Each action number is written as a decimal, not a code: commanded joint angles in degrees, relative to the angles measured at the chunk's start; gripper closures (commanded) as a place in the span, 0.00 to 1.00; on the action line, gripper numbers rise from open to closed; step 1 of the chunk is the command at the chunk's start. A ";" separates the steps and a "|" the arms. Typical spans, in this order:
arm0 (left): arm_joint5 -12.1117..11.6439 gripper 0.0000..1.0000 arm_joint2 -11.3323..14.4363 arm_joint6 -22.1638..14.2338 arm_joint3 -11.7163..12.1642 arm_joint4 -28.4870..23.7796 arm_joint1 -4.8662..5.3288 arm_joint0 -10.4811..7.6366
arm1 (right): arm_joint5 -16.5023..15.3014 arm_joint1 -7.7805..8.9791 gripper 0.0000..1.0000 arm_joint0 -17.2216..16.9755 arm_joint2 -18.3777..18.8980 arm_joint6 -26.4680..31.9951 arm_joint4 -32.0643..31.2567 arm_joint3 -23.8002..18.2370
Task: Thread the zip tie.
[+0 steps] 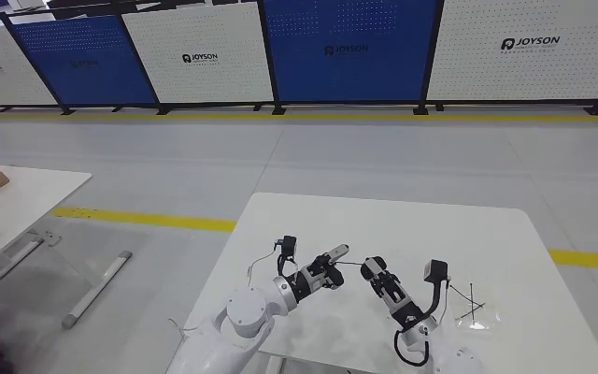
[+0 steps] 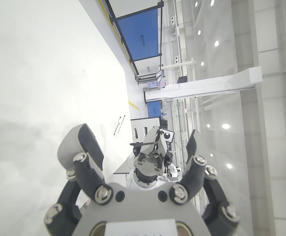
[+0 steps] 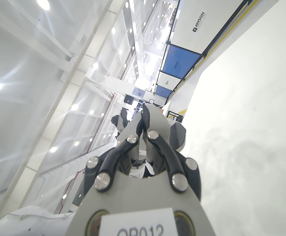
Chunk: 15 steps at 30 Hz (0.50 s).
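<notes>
Inside right pincer (image 3: 144, 109), zip tie (image 2: 139, 144).

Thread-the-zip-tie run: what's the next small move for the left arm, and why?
Probably ease the left gripper forward and close it on the free end of the zip tie. The left gripper is open and empty, while the right gripper is shut on the tie and holds it out just ahead.

My desk (image 1: 392, 224) is white with rounded corners and stands on a pale grey floor (image 1: 280, 159) crossed by a yellow line (image 1: 140, 219). Beyond it runs a row of blue panels (image 1: 350, 47) and white panels (image 1: 196, 51) in black frames. Another white table (image 1: 37, 192) sits off to my left. Round ceiling lights (image 3: 43, 4) shine overhead.
</notes>
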 commanded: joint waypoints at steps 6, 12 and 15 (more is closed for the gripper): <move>-3.00 0.00 -0.08 5.78 -0.73 0.51 -0.28 0.61 | 0.00 0.00 1.00 0.00 0.00 0.00 0.00 0.00; -3.00 0.00 -0.08 5.78 -0.73 0.51 -0.28 0.61 | 0.00 0.00 1.00 0.00 0.00 0.00 0.00 0.00; -2.92 0.00 0.27 6.82 -0.47 2.16 -0.31 0.46 | 0.00 0.00 1.00 0.00 0.00 0.00 0.00 0.00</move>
